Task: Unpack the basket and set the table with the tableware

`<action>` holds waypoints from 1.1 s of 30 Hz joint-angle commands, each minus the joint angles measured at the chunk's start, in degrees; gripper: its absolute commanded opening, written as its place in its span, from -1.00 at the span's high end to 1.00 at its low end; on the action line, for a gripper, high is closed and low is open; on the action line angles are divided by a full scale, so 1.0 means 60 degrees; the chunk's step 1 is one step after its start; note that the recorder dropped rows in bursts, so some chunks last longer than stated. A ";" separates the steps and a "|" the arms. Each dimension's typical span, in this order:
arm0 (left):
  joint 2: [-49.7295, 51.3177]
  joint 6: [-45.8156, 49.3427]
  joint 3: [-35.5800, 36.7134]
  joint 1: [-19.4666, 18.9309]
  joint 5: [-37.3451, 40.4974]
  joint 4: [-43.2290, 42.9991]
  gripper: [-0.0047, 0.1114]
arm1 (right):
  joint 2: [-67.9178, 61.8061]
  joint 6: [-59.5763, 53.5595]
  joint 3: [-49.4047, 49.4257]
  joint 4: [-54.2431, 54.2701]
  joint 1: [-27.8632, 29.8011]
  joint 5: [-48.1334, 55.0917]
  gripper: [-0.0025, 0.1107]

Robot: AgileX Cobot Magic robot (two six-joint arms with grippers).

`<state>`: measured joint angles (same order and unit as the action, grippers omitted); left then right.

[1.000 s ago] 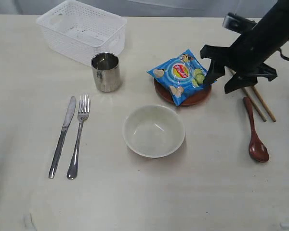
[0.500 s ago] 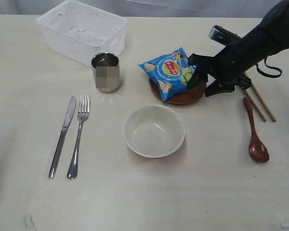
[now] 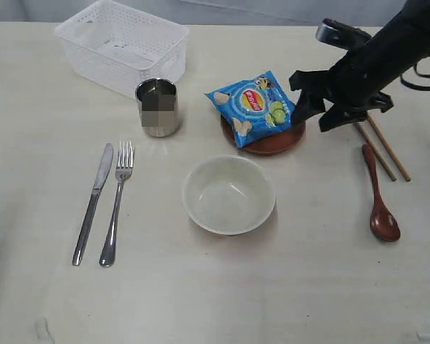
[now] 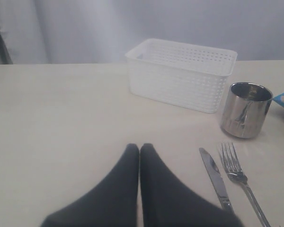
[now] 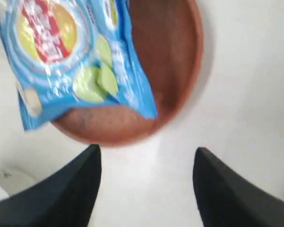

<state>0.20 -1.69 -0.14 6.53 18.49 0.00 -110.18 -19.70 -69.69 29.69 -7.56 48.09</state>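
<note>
Since earlier: plate with crisp bag on it nudged slightly left, now upper centre. The right claw has pulled back, spread wide, empty, just clear of the plate rim; left claw pressed together, holding nothing. Upper left, basket looks emptied. On the table: cup beside it, knife and fork lower left, bowl centre, spoon and chopsticks right. Plate stiff, likely breakable: pinch rim. Bag light, slippery; its logo unreadable.

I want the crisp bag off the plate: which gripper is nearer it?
Right. The right gripper hangs open just beside the crisp bag; the left gripper, shut, is beyond the knife and fork.
</note>
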 commanded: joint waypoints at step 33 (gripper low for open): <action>-0.0033 -0.0002 0.0024 -0.0022 -0.0029 0.0000 0.92 | 0.0811 0.2276 0.3748 -0.3437 0.0667 -0.2898 0.37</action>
<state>0.20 -1.69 -0.14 6.53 18.49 0.00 -103.76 -5.47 -47.34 9.49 -3.34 31.43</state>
